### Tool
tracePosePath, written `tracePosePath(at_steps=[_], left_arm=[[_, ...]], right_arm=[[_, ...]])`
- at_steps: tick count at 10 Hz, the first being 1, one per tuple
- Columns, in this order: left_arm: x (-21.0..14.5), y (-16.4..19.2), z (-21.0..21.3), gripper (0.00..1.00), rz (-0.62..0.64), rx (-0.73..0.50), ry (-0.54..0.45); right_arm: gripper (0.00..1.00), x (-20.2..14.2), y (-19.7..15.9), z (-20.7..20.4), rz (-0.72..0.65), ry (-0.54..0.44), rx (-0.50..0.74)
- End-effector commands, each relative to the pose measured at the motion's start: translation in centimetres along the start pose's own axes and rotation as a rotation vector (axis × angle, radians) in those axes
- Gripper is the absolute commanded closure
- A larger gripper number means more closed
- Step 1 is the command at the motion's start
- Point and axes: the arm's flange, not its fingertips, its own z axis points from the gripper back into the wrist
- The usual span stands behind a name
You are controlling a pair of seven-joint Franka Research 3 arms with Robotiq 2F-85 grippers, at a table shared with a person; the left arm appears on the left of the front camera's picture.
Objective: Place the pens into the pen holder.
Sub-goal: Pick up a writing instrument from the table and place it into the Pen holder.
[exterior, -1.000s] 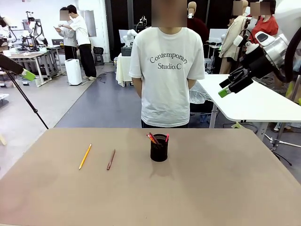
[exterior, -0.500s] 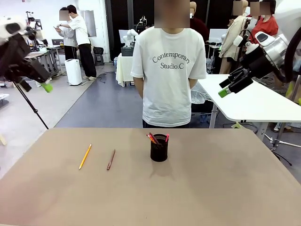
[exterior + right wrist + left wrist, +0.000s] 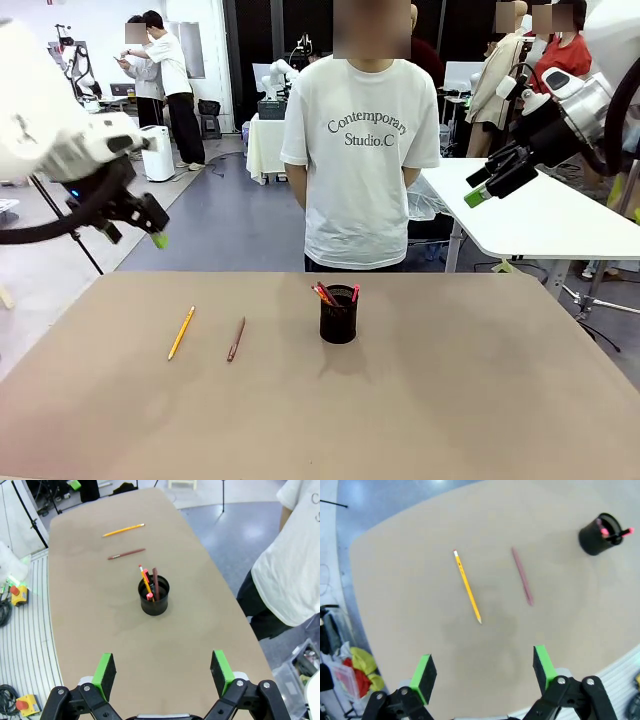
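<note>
I count two pens flat on the table (image 3: 450, 400): yellow pen (image 3: 181, 332) and red-brown pen (image 3: 236, 339), both left of the pen holder (image 3: 338, 318), red-brown nearer. Four more pens (image 3: 155, 584) stand inside it. Left gripper (image 3: 482, 667) and right gripper (image 3: 161, 665) hover above, both spread wide, empty.

On the tabletop (image 3: 470, 400): 1 yellow pencil (image 3: 181, 332), 1 red-brown pen (image 3: 236, 339), 1 black wire-mesh pen holder (image 3: 338, 322). Standing inside it, 4 pens (image 3: 155, 582).
</note>
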Motion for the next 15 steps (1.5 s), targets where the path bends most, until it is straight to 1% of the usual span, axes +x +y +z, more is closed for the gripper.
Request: tracePosePath(at_steps=[1, 2, 3, 4, 8, 9, 10, 11, 12, 13, 14, 15], left_arm=[[-0.1, -0.8, -2.5, 0.00, 0.019, 0.136, 0.008], [-0.1, -1.1, -3.4, 0.00, 0.029, 0.139, 0.010], [0.1, -0.8, -3.8, 0.00, 0.028, 0.106, 0.009], [-0.1, -1.1, -3.4, 0.00, -0.004, 0.084, 0.007], [0.0, -1.4, -3.8, 0.00, -0.003, 0.090, 0.009], [0.7, -2.8, -3.7, 0.00, 0.013, 0.110, 0.106], [2.1, -4.1, -5.6, 0.00, -0.041, 0.186, 0.099], [3.4, -5.5, -7.7, 0.00, -0.041, 0.163, 0.140], [4.7, -6.3, -9.7, 0.00, 0.047, 0.119, 0.142], [5.5, -7.0, -12.0, 0.00, 0.029, 0.100, 0.142], [5.9, -7.8, -14.3, 0.00, 0.052, 0.185, 0.130], [6.3, -8.5, -16.2, 0.00, 0.086, 0.146, 0.197]], right_arm=[[0.00, 0.1, 0.1, -0.2, -0.005, 0.003, -0.014], [0.00, 0.1, 0.1, -0.2, -0.005, 0.003, -0.014], [0.00, 0.1, 0.1, -0.2, -0.005, 0.003, -0.014], [0.00, 0.1, 0.1, -0.2, -0.005, 0.003, -0.014], [0.00, 0.1, 0.1, -0.2, -0.005, 0.003, -0.014], [0.00, 0.1, 0.1, -0.2, -0.005, 0.003, -0.014], [0.00, 0.1, 0.1, -0.2, -0.005, 0.003, -0.014], [0.00, 0.1, 0.1, -0.2, -0.005, 0.003, -0.014], [0.00, 0.1, 0.1, -0.2, -0.005, 0.003, -0.014], [0.00, 0.1, 0.1, -0.2, -0.005, 0.003, -0.014], [0.00, 0.1, 0.1, -0.2, -0.005, 0.003, -0.014], [0.00, 0.1, 0.1, -0.2, -0.005, 0.003, -0.014]])
